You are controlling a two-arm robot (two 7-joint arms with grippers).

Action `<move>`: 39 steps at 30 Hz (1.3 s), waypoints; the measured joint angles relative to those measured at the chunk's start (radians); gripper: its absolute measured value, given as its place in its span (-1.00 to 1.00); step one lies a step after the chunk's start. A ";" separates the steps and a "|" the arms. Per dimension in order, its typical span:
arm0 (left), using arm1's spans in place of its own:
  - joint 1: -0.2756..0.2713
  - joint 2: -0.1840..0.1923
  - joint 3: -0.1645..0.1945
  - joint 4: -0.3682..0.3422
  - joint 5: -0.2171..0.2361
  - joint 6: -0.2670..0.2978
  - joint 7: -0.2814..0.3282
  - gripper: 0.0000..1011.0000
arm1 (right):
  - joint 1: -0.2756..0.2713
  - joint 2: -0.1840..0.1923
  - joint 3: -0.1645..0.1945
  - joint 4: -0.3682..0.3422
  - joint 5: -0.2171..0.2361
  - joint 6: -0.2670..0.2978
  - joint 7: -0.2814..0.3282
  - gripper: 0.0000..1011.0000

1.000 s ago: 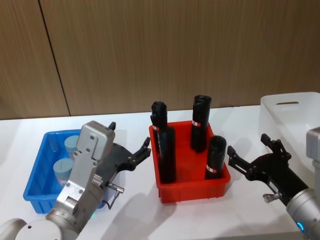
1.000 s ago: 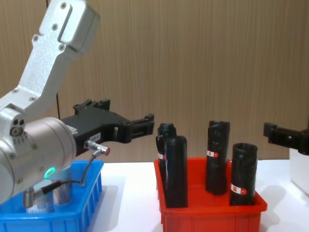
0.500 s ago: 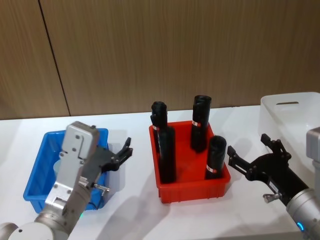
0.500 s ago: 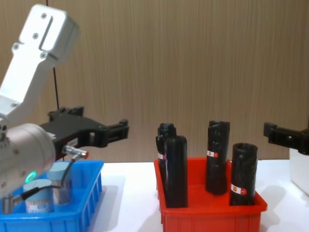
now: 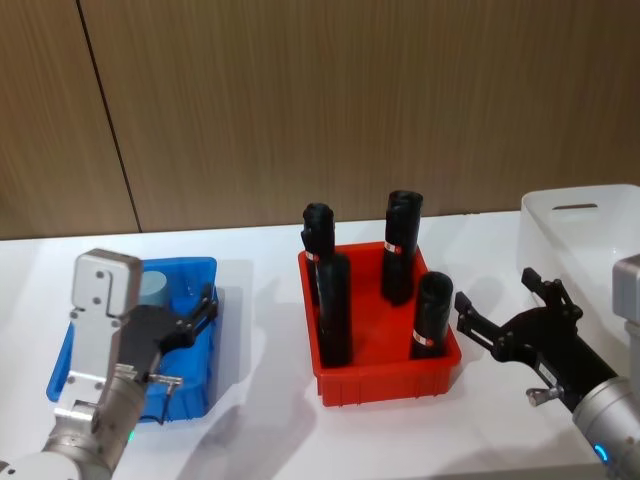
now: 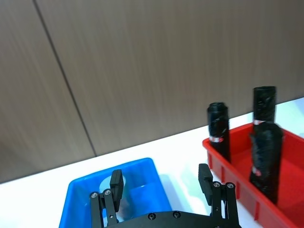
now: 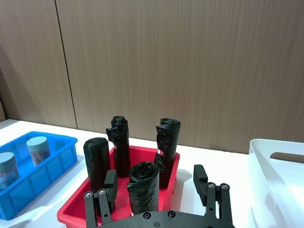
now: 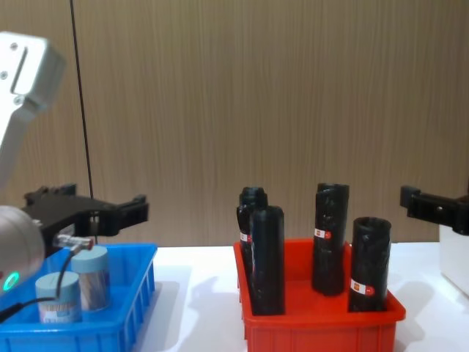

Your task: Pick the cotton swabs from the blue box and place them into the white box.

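Wide-open left gripper (image 5: 196, 318), empty, above blue box (image 5: 190, 268) with two swabs (image 8: 93, 279) inside, right gripper (image 5: 497, 292) open, empty, beside red bin (image 5: 385, 375).

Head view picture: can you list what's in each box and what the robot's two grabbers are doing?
left side: bright blue ribbed plastic bin
inside it: two small round clear-plastic cotton swab tubs with grey-blue lids, standing upright
middle: red plastic bin holding four tall black rolls
right side: plain white plastic box, no tubs seen inside
left gripper: open, empty, above the blue bin
right gripper: open, empty, right of the red bin
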 joint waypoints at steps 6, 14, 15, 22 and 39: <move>0.005 0.006 -0.022 0.020 -0.057 0.012 0.028 0.99 | 0.000 0.000 0.000 0.000 0.000 0.000 0.000 0.98; 0.001 0.005 -0.043 0.054 -0.106 0.027 0.043 0.99 | 0.000 0.000 0.000 0.000 0.000 0.000 0.000 0.98; -0.001 0.004 -0.046 0.061 -0.113 0.031 0.043 0.99 | 0.000 0.000 0.000 0.000 0.000 0.000 0.000 0.98; -0.021 -0.005 -0.058 0.104 -0.136 0.057 0.042 0.99 | 0.000 0.000 0.000 0.000 0.000 0.000 0.000 0.98; -0.095 -0.042 -0.073 0.234 -0.130 0.136 0.012 0.99 | 0.000 0.000 0.000 0.000 0.000 0.000 0.000 0.98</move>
